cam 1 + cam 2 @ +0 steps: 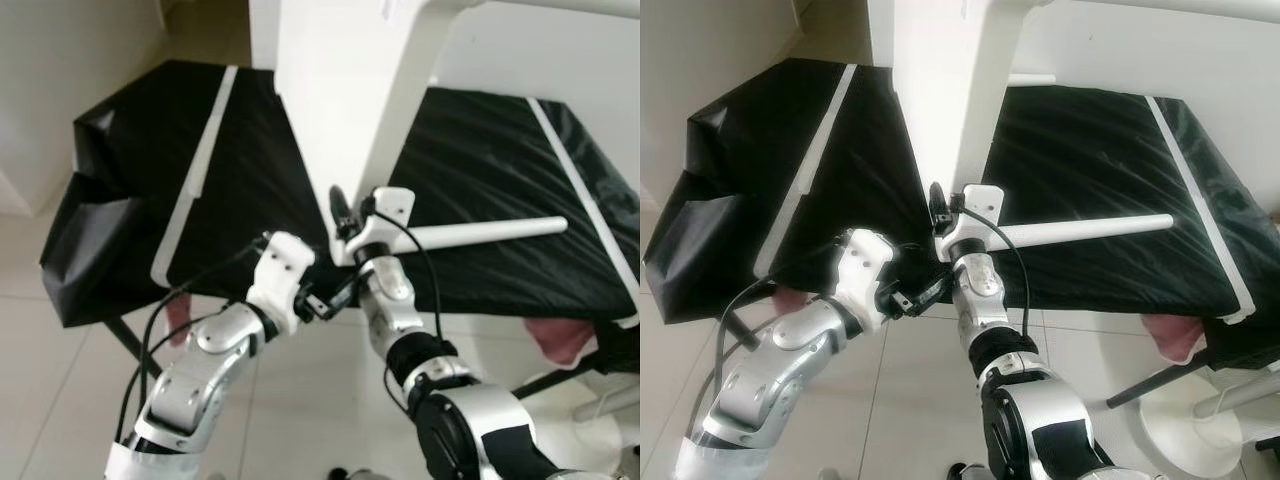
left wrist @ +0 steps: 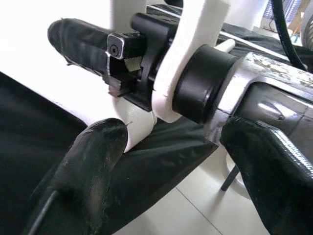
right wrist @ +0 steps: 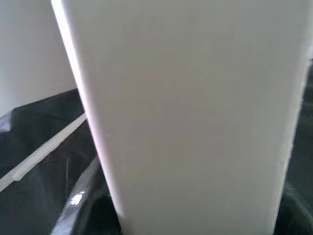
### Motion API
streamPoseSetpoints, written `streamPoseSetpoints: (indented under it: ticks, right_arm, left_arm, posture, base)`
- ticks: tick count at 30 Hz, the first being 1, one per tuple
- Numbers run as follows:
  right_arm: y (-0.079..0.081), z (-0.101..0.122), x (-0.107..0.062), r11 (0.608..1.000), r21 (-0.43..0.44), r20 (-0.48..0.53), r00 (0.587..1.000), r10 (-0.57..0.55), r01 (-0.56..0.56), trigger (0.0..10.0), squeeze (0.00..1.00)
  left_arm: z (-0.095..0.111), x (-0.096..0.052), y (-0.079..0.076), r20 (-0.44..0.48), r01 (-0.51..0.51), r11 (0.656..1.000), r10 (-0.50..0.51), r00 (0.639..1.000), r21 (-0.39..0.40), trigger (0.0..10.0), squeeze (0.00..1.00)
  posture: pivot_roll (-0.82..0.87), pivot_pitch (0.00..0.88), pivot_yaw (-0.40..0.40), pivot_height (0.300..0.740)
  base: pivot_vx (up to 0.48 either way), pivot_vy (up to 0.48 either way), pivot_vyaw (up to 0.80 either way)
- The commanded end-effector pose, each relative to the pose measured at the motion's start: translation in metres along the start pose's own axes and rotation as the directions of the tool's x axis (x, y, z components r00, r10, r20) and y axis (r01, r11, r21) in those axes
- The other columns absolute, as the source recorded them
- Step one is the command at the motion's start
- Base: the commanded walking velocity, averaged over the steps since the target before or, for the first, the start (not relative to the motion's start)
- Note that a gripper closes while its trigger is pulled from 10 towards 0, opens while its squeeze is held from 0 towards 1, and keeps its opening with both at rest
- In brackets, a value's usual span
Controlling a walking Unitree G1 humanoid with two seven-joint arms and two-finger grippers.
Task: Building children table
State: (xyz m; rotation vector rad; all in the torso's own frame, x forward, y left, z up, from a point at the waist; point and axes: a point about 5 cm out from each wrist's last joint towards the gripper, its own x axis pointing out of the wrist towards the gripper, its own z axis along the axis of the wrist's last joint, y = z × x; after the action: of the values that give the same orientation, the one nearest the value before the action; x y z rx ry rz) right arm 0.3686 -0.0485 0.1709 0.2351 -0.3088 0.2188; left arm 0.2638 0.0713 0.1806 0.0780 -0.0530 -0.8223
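A large white table panel stands upright on the black-covered work table. My right gripper is at the panel's lower end, shut on it; one black finger lies against the white piece, and the right wrist view looks straight onto the panel's face. My left gripper hangs near the table's front edge, open, with its fingers on either side of the right wrist. A loose round white leg lies on the cover.
Strips of white tape lie along the cover at the left and right. Black fabric sags off the table's left end. Pink cloth hangs under the table, and a white round stand base sits on the tiled floor.
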Motion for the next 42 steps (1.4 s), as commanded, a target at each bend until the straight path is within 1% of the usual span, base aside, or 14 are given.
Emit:
streamPoseSetpoints:
  ticks: [1, 5, 9, 11, 12, 13, 16, 17, 25, 26, 31, 34, 38, 42]
  right_arm:
    - [0.034, -0.013, -0.007, 0.996, 0.068, -0.054, 0.997, 0.054, -0.050, 10.0, 1.00]
    - [0.031, -0.013, -0.008, 0.996, 0.071, -0.049, 0.998, 0.049, -0.046, 10.0, 1.00]
    - [0.030, -0.009, -0.011, 0.992, 0.089, -0.012, 0.996, 0.093, -0.092, 10.0, 1.00]
    - [0.030, -0.008, -0.012, 0.991, 0.088, -0.001, 0.995, 0.098, -0.098, 10.0, 1.00]
    - [0.027, -0.005, -0.014, 0.992, 0.077, 0.017, 0.995, 0.100, -0.101, 10.0, 0.44]
    - [0.025, -0.003, -0.016, 0.992, 0.068, 0.032, 0.994, 0.100, -0.102, 10.0, 0.00]
    - [0.024, -0.002, -0.017, 0.993, 0.063, 0.040, 0.994, 0.102, -0.104, 10.0, 0.00]
    - [0.021, -0.003, -0.028, 0.991, 0.045, 0.041, 0.991, 0.127, -0.129, 10.0, 0.00]
    - [0.011, -0.008, -0.047, 0.989, 0.013, 0.024, 0.989, 0.146, -0.147, 10.0, 0.00]
    - [0.005, -0.009, -0.055, 0.988, -0.006, 0.018, 0.988, 0.156, -0.156, 10.0, 0.00]
    - [-0.006, -0.005, -0.067, 0.986, -0.034, 0.014, 0.986, 0.163, -0.163, 10.0, 0.00]
    - [-0.024, 0.001, -0.085, 0.981, -0.070, -0.014, 0.984, 0.178, -0.179, 10.0, 0.00]
    - [-0.034, 0.003, -0.099, 0.971, -0.088, -0.058, 0.975, 0.216, -0.220, 10.0, 0.00]
    - [-0.043, 0.004, -0.109, 0.965, -0.115, -0.089, 0.970, 0.228, -0.237, 10.0, 0.00]
  left_arm:
    - [0.001, -0.003, -0.001, -0.009, -0.021, 1.000, 0.021, 1.000, -0.008, 10.0, 0.00]
    - [0.001, -0.004, -0.002, -0.014, -0.008, 1.000, 0.008, 1.000, -0.015, 10.0, 0.00]
    - [0.004, -0.007, -0.013, -0.024, 0.101, 0.995, -0.101, 0.995, 0.004, 10.0, 0.00]
    - [0.004, -0.008, -0.015, -0.026, 0.116, 0.993, -0.116, 0.993, 0.007, 10.0, 0.00]
    - [0.004, -0.006, -0.017, -0.025, 0.119, 0.993, -0.118, 0.993, 0.009, 10.0, 0.00]
    - [0.005, -0.005, -0.018, -0.023, 0.122, 0.993, -0.121, 0.992, 0.009, 10.0, 0.00]
    - [0.005, -0.004, -0.018, -0.022, 0.123, 0.992, -0.123, 0.992, 0.010, 10.0, 0.00]
    - [0.004, -0.001, -0.020, -0.023, 0.134, 0.991, -0.133, 0.991, 0.022, 10.0, 0.00]
    - [0.004, 0.003, -0.019, -0.021, 0.137, 0.990, -0.136, 0.990, 0.041, 10.0, 0.00]
    - [0.006, 0.005, -0.017, -0.020, 0.137, 0.990, -0.136, 0.990, 0.040, 10.0, 0.00]
    - [0.005, 0.006, -0.017, -0.024, 0.149, 0.988, -0.149, 0.989, 0.041, 10.0, 0.00]
    - [-0.003, 0.008, -0.020, -0.051, 0.203, 0.978, -0.200, 0.978, 0.051, 10.0, 0.00]
    - [-0.010, 0.009, -0.019, -0.088, 0.226, 0.971, -0.220, 0.972, 0.077, 10.0, 0.00]
    - [-0.015, 0.011, -0.019, -0.099, 0.233, 0.970, -0.226, 0.969, 0.071, 10.0, 0.00]
  posture:
    - [0.18, 0.131, -0.086, 0.740]
    - [0.18, 0.131, -0.087, 0.740]
    - [0.18, 0.126, -0.088, 0.740]
    - [0.17, 0.125, -0.087, 0.740]
    - [0.17, 0.123, -0.086, 0.740]
    - [0.17, 0.123, -0.086, 0.740]
    - [0.17, 0.117, -0.087, 0.740]
    - [0.16, 0.106, -0.085, 0.740]
    - [0.15, 0.088, -0.081, 0.740]
    - [0.14, 0.077, -0.076, 0.740]
    - [0.13, 0.069, -0.069, 0.740]
    - [0.11, 0.054, -0.064, 0.740]
    - [0.09, 0.041, -0.056, 0.740]
    - [0.08, 0.033, -0.050, 0.740]
  base:
    - [0.000, 0.000, 0.00]
    - [0.000, 0.000, 0.00]
    - [0.000, 0.000, 0.00]
    - [0.000, 0.000, 0.00]
    - [0.000, 0.000, 0.00]
    - [0.000, 0.000, 0.00]
    - [0.000, 0.000, 0.00]
    - [0.000, 0.000, 0.00]
    - [0.000, 0.000, 0.00]
    - [0.000, 0.000, 0.00]
    - [0.000, 0.000, 0.00]
    - [0.000, 0.000, 0.00]
    - [0.000, 0.000, 0.00]
    - [0.000, 0.000, 0.00]
